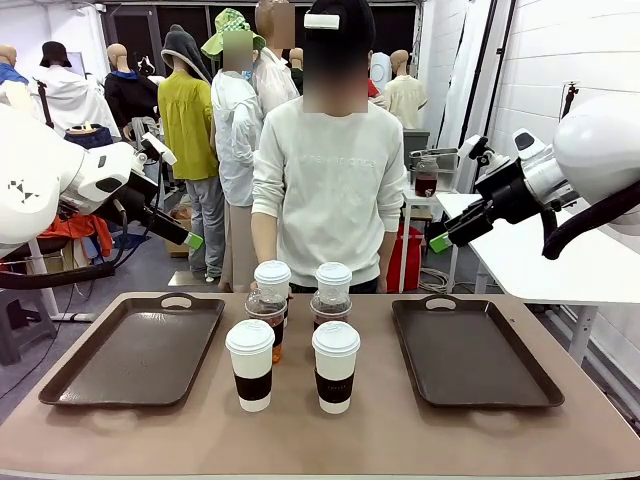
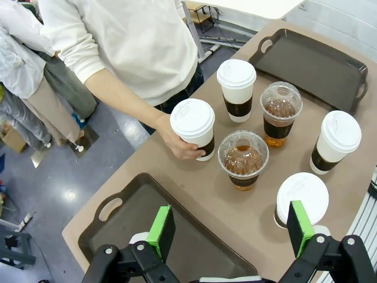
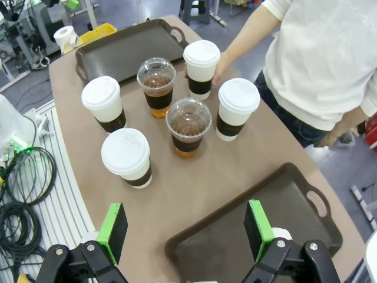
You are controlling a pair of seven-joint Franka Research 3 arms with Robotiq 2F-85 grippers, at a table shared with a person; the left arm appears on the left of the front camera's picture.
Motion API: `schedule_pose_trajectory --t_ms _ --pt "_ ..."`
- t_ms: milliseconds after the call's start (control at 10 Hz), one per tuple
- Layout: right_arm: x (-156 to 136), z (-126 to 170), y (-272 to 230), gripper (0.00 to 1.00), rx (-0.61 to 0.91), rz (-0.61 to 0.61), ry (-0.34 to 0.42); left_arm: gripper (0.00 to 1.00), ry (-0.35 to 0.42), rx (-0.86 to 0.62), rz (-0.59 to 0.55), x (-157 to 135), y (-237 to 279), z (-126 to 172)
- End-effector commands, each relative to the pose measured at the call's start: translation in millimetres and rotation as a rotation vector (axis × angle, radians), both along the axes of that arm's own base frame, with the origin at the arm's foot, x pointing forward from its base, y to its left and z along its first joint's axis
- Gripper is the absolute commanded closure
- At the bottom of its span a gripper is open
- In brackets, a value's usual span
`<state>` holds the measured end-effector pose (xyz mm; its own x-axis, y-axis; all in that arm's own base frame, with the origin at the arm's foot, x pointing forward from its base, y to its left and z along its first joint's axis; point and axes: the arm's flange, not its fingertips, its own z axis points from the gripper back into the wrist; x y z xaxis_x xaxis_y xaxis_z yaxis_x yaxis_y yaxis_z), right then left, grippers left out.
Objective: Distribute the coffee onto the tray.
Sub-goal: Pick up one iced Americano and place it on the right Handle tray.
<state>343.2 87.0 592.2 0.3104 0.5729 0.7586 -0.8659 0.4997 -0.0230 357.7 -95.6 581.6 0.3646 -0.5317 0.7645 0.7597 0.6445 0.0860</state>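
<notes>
Six cups of coffee stand on the table [image 1: 400, 430]. Four are white paper cups [image 1: 250, 365] with white lids and brown sleeves, and two are clear iced coffee cups [image 1: 266, 312] with dome lids. They stand close together in the middle of the table, in three rows of two: two paper cups on the robot's side, the two iced coffee cups behind them, and two paper cups on the far side. There are two dark trays, the left tray [image 1: 140, 350] and the right tray [image 1: 470, 350], one on each side of the group. All six cups are on the table top, none on a tray.

One person stands at the far side. The person's hand [image 2: 177, 144] is around the far-left cup [image 2: 192, 127]; it seems to rest on the table, but I cannot be sure.

The left gripper [image 2: 230, 231] hangs high over the left tray, its fingers wide apart and holding nothing. The right gripper [image 3: 185, 231] hangs high over the right tray, also with its fingers wide apart and empty. In the front view both arms are raised at the sides, and their grippers point down and inward, well apart from the cups.
</notes>
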Motion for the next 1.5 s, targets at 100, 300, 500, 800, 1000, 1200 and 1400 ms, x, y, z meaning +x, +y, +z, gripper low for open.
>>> schedule_pose_trajectory --t_ms 100,300,500,800,1000,1200,1400 --pt "19.7 -1.8 2.6 0.0 -0.034 0.038 -0.009 0.0 0.001 -0.013 -0.011 0.8 0.5 0.7" --pt "36.9 -10.1 3.1 0.0 -0.018 0.11 -0.017 0.0 0.001 -0.013 -0.011 0.8 0.5 0.7" --pt "51.8 -27.2 0.5 0.0 0.028 0.292 -0.059 0.0 0.001 -0.013 -0.011 0.8 0.5 0.7" --pt "74.2 -63.3 -8.3 0.0 0.097 0.385 -0.129 0.0 0.001 -0.013 -0.011 0.8 0.5 0.7" --pt "86.0 -93.5 -13.2 0.0 0.115 0.415 -0.083 0.0 0.001 -0.013 -0.011 0.8 0.5 0.7" --pt "93.1 -116.1 -14.9 0.0 0.134 0.403 -0.071 0.0 0.001 -0.013 -0.011 0.8 0.5 0.7" --pt "95.2 -124.9 -12.0 0.0 0.129 0.39 -0.051 0.0 0.001 -0.013 -0.011 0.8 0.5 0.7"
